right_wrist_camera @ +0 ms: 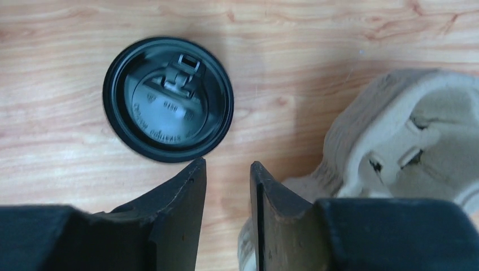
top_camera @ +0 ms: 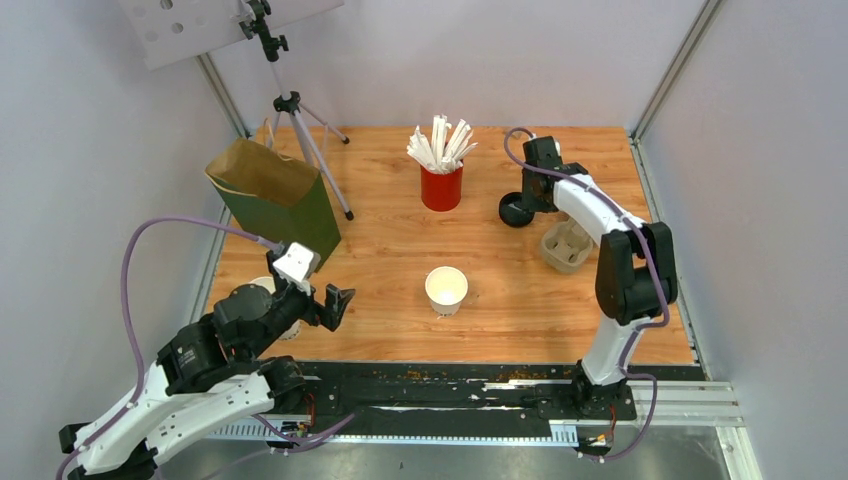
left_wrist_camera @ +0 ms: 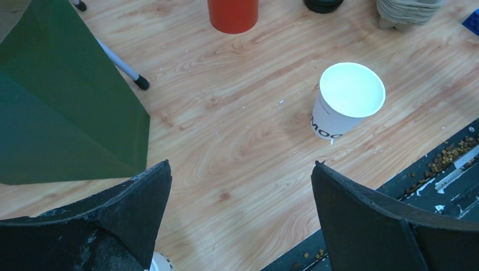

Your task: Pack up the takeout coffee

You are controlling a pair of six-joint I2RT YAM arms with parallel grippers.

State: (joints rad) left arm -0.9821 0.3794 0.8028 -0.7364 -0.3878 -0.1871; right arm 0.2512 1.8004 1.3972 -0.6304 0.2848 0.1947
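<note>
White paper cup (top_camera: pixel 446 288) stands upright at table (top_camera: pixel 400 255) ctr, open-topped. Its black lid (right_wrist_camera: pixel 168 100) lies flat well apart, far right, beside pulp cup carrier (right_wrist_camera: pixel 395 130). R gripper (right_wrist_camera: pixel 227 165) sits just short of lid, jaws down to a narrow gap, nothing btwn. L gripper (left_wrist_camera: pixel 242 164) near-left, jaws wide, empty. Green bag (top_camera: pixel 280 200) stands at left; red cup (top_camera: pixel 441 188) w/ white sticks at back.

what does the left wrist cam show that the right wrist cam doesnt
Only the left wrist view: the green paper bag, the open white cup with no lid on it, the red cup's base, and the left end effector spread wide. Only the right wrist view: the right end effector, its fingers narrowly apart with nothing between them. Both: the black lid lying on the wooden table, and the pulp cup carrier beside it, not touching.
</note>
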